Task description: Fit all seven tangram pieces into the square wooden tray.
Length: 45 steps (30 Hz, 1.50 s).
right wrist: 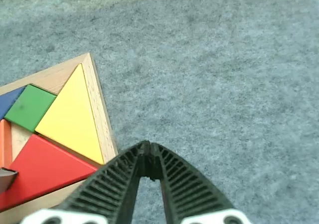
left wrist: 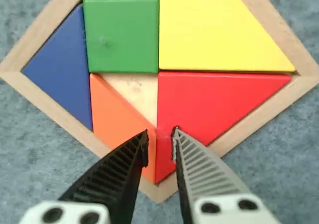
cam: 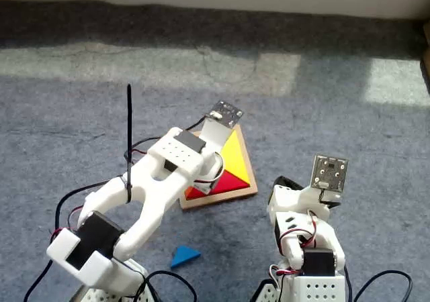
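Hovering over the tray (left wrist: pixel 273 25), the left gripper (left wrist: pixel 159 134) holds its jaws slightly apart above the seam between the orange piece (left wrist: pixel 114 124) and the red triangle (left wrist: pixel 209 104); the yellow triangle (left wrist: pixel 214 30), green square (left wrist: pixel 122 35) and dark blue triangle (left wrist: pixel 62 69) lie in the tray too; a small blue triangle (cam: pixel 185 255) lies loose on the carpet (cam: pixel 336 114) near the left arm's base; the right gripper (right wrist: pixel 149 145), jaws together, hangs just beside the tray.

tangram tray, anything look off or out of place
A small light-blue triangle piece lies on the grey carpet outside the square wooden tray, while a bare triangular gap sits beside the green square.
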Motion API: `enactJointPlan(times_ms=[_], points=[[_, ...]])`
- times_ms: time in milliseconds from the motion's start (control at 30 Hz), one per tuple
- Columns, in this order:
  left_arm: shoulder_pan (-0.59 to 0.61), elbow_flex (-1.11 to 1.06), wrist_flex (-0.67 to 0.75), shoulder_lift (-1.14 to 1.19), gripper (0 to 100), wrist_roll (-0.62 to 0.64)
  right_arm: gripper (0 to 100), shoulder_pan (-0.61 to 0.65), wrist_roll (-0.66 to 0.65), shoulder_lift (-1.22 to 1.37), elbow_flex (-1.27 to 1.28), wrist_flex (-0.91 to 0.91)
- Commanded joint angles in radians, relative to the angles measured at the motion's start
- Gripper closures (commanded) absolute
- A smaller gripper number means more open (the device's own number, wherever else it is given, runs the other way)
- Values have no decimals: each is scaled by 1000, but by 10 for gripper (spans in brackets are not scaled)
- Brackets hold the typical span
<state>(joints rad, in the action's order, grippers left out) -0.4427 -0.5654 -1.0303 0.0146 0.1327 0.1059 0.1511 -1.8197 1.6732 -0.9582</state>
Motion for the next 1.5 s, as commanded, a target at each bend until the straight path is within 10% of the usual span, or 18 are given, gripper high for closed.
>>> enactJointPlan(times_ms=[0,600,1467], points=[[7,21,-60,-74,902,8,993,-8,-11,-10,140,22],[10,-344,-301,-889,779,-58,993,-8,-11,-10,140,22],[-249,-740,-132,-931,775,-186,993,-5,-11,-12,140,22]])
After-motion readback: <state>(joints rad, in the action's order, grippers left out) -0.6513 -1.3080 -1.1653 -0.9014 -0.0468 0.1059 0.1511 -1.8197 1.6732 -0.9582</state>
